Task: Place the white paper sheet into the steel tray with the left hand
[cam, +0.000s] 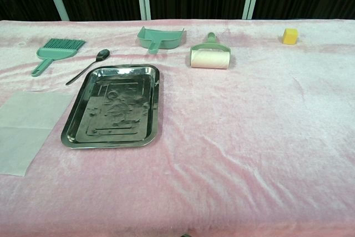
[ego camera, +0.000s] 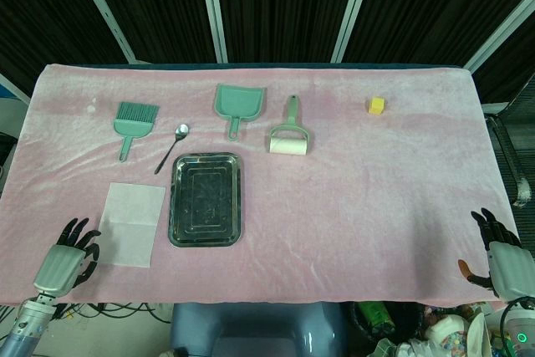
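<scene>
Paper (cam: 26, 129) lies flat on the cloth just right of the left hand (ego camera: 70, 257), whose fingers are partly curled and hold nothing; the tray (ego camera: 206, 199) sits just beyond the sheet, further right. I judge the sheet light, limp and hard to lift flat, so pinching its near-left corner looks best. Only the head view shows the hands; the right hand (ego camera: 500, 258) is also empty, fingers apart.

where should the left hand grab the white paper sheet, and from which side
Probably at the near-left corner of the white paper sheet, coming in from the left hand, which waits partly curled just beside that edge. The sheet lies flat on the cloth, so a pinch at a corner or edge likely works better than pressing its middle. The steel tray sits to its right.
</scene>
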